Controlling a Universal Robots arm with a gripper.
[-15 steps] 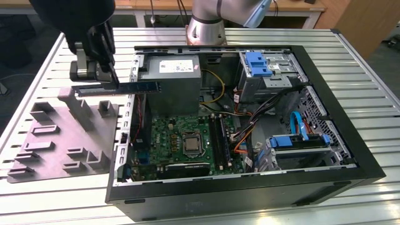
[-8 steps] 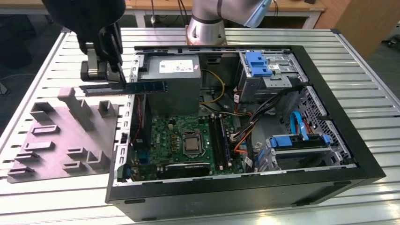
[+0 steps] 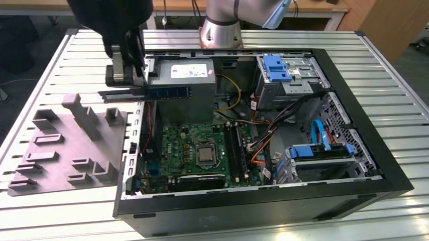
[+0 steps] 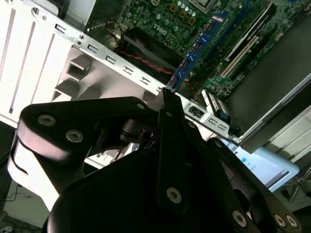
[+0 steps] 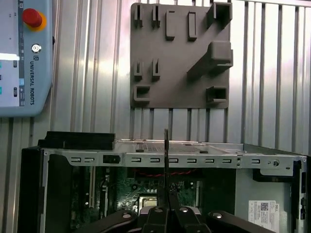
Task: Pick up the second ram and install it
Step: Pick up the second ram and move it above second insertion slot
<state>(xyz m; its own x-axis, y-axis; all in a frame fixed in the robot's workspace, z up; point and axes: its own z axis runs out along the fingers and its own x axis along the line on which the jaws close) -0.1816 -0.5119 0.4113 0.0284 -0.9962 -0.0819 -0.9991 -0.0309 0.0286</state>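
Note:
The second ram (image 3: 164, 93), a thin dark blue-green stick with black chips, hangs level in the air above the open computer case's rim on the exterior view's left. My gripper (image 3: 136, 84) is shut on its middle, black fingers coming down from above. In the second wrist view the second ram (image 4: 194, 53) juts from the fingers (image 4: 167, 114) toward the green motherboard (image 4: 194, 14). In the first wrist view the second ram (image 5: 166, 155) is edge-on, a thin dark line over the case wall. The motherboard (image 3: 191, 145) lies inside the case, with long black slots (image 3: 234, 145) to the exterior view's right of its processor socket.
A grey holder plate (image 3: 67, 145) with raised blocks lies on the slatted table on the exterior view's left of the case (image 3: 375, 145). A grey power supply (image 3: 181, 75), blue drive cages (image 3: 275, 68) and cables crowd the case. A teach pendant (image 5: 24, 58) lies on the table.

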